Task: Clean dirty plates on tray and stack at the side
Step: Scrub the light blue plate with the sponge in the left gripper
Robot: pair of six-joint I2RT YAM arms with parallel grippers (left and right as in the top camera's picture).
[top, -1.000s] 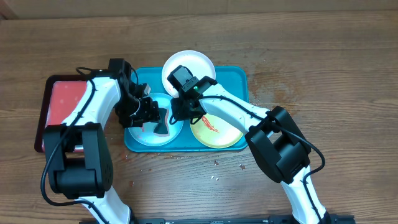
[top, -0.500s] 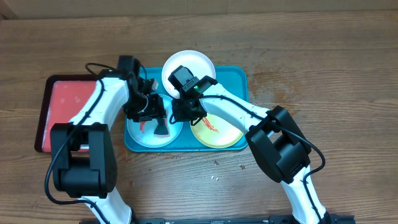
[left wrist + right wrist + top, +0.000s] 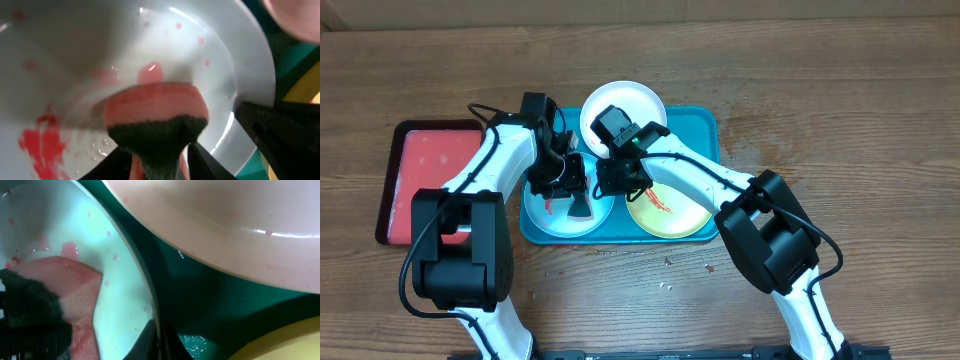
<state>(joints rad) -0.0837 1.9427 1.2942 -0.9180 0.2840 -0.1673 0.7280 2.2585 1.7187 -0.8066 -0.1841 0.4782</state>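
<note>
The teal tray [image 3: 705,125] holds three plates: white [image 3: 635,100] at the back, light blue [image 3: 552,222] at front left, yellow-green [image 3: 675,218] with red sauce at front right. My left gripper [image 3: 576,192] is closing on a pink sponge with a dark green scrub side [image 3: 155,115] that lies on the light blue plate [image 3: 210,55], beside a red sauce smear [image 3: 42,145]. My right gripper [image 3: 616,185] is shut on that plate's rim [image 3: 150,305]. The right wrist view also shows the sponge [image 3: 65,300], the white plate [image 3: 225,220] and the tray floor [image 3: 200,295].
A smaller red tray with a dark rim [image 3: 420,165] lies left of the teal tray. Crumbs and sauce specks dot the wooden table [image 3: 880,90] in front of and right of the teal tray.
My left arm has swung to the right, reaching the sponge on the light blue plate. The right arm has stayed on the rim.
</note>
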